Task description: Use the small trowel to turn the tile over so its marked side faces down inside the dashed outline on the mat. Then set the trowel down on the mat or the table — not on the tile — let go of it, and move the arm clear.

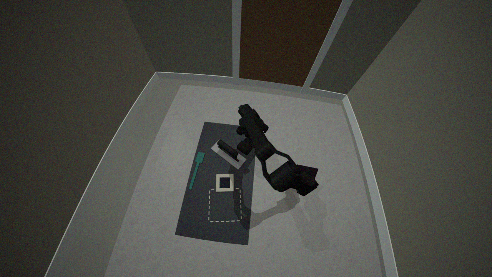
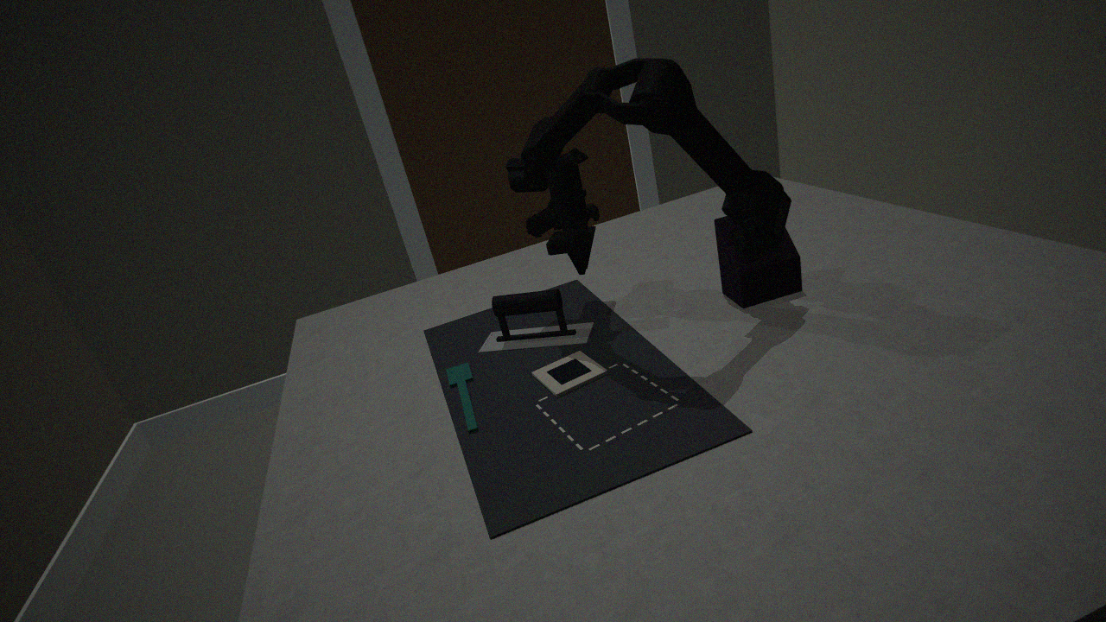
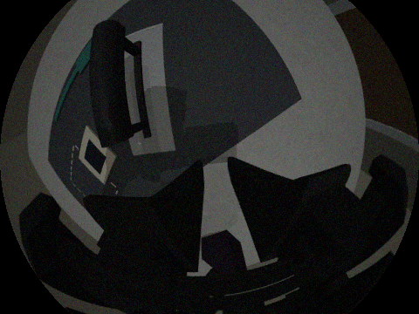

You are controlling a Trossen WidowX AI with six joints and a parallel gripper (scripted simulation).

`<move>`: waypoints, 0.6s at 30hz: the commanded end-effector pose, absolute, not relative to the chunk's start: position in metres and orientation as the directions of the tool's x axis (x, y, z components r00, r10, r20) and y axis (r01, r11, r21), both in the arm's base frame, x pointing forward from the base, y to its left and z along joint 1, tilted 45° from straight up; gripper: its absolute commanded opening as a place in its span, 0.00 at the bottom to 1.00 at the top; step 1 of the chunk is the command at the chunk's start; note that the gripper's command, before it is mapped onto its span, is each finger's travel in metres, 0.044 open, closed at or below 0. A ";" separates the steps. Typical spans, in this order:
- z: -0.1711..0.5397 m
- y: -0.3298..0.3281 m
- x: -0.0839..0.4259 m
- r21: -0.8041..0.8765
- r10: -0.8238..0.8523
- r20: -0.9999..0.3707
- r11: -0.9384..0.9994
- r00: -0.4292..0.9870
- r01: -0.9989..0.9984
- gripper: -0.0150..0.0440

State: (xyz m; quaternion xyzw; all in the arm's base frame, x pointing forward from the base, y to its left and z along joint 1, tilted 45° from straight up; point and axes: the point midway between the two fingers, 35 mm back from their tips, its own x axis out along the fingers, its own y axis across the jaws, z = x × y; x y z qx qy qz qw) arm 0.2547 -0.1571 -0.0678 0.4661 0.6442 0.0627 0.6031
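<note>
Tile (image 1: 224,182) (image 2: 568,371) (image 3: 95,156): marked face up, flat on the mat (image 1: 192,220) (image 2: 510,487) (image 3: 244,57), across one edge of the dashed outline (image 1: 209,206) (image 2: 637,425) (image 3: 72,161) and largely outside it. The turning operation is not yet done.

The end effector (image 1: 251,128) (image 2: 581,270) (image 3: 215,164) is suspended above the surface with its fingers partly spread; a narrow gap is visible between the tips and nothing is gripped. The trowel (image 1: 227,149) (image 2: 527,301) (image 3: 108,83) rests on the mat, blade flat and black handle uppermost, apart from the fingers. A teal flat-headed tool (image 1: 200,157) (image 2: 459,373) (image 3: 83,61) lies near the mat's edge. Which implement the task names is a judgement; the black-handled one is taken as the probable choice.

Current step, as judged: secure the trowel before working the tile. Next move: open the fingers wider, align them across the handle bar, then descend and close. After pickup, present a blade edge to the tile and lever it over toward the outline. Caution — a push without lift may merely slide the tile.

Orientation: the tile is square and has no evident long axis; its sides run roughly parallel to the outline. The trowel's long axis follows its handle — diagonal in the top view, upper left to lower right. Neither end of the trowel is clearly a leading tip.
</note>
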 end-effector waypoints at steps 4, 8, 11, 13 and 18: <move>-0.068 -0.157 0.255 0.643 0.676 -0.719 0.558 0.162 0.525 0.29; -0.068 -0.157 0.255 0.643 0.676 -0.719 0.558 0.162 0.525 0.25; -0.068 -0.157 0.255 0.643 0.676 -0.719 0.558 0.162 0.525 0.25; -0.068 -0.157 0.255 0.643 0.676 -0.719 0.558 0.162 0.525 0.25; -0.068 -0.157 0.255 0.643 0.676 -0.719 0.558 0.162 0.525 0.25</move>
